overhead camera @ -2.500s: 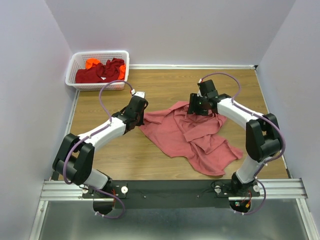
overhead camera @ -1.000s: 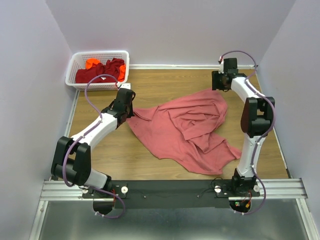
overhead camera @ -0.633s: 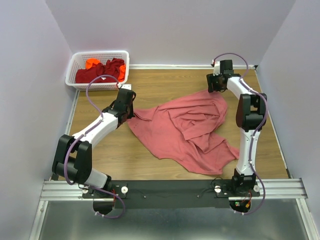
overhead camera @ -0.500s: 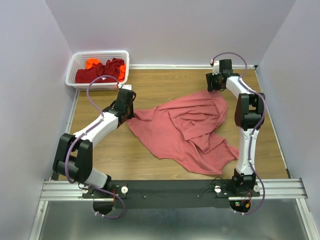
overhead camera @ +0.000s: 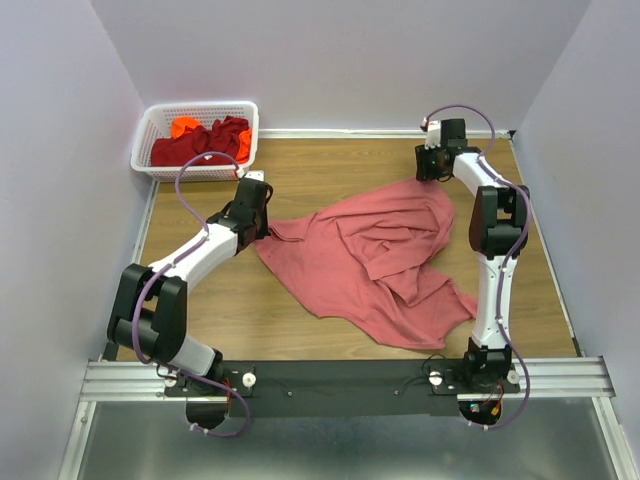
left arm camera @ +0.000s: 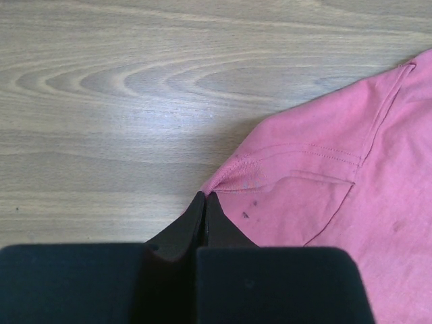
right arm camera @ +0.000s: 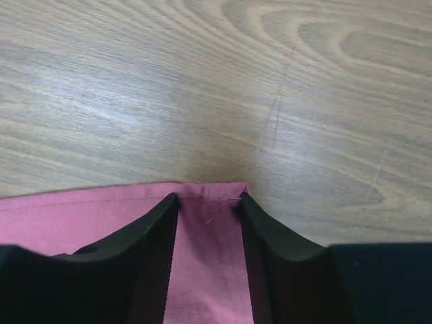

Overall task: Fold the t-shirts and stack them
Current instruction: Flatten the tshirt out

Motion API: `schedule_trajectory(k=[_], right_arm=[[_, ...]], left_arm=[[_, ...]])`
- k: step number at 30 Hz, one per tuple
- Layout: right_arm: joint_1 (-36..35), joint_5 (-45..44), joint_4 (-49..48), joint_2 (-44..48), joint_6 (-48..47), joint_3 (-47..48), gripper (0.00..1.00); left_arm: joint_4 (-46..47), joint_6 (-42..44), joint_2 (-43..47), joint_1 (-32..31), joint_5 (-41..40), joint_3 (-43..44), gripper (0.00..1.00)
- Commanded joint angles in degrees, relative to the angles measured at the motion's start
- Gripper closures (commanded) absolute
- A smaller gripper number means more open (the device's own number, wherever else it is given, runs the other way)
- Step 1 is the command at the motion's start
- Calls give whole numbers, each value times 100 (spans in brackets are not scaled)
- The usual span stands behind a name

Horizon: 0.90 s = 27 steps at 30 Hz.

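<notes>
From above, the salmon-pink t-shirt (overhead camera: 370,260) lies rumpled mid-table (overhead camera: 330,165). Its upper edge runs from my left gripper (overhead camera: 262,225) at centre-left to my right gripper (overhead camera: 432,175) at upper right, and the rest trails toward the lower right.

At my left wrist, the jaws are pressed together at bottom centre, pinching the shirt's edge. The cloth spreads away rightward.

At my right wrist, the jaws stand spread astride a hemmed corner, with cloth between them and wood above. I judge that corner sits squarely in my bite.
</notes>
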<state>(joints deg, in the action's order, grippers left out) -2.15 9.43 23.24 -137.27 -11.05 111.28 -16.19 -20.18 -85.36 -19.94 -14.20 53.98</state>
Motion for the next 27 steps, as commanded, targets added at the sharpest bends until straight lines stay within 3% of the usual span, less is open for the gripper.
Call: schedule_trajectory(k=[1,10,17,21,27], right_arm=[[31,314,215,-238,-64,-283,56],[31,305,286,-125,6,-204,98],[31,-317,277,901,340,358,99],[31,-819,286,1596,525,894,99],[39,-1312,277,2581,701,1448,99]], left_arm=[[-43,-56,-16,34,101,140,100],[19,6,116,131,-118,95,100],[-148,67,195,465,-652,955,100],[-104,278,169,509,-1119,1974,100],[-332,735,-323,544,-1568,4390,100]])
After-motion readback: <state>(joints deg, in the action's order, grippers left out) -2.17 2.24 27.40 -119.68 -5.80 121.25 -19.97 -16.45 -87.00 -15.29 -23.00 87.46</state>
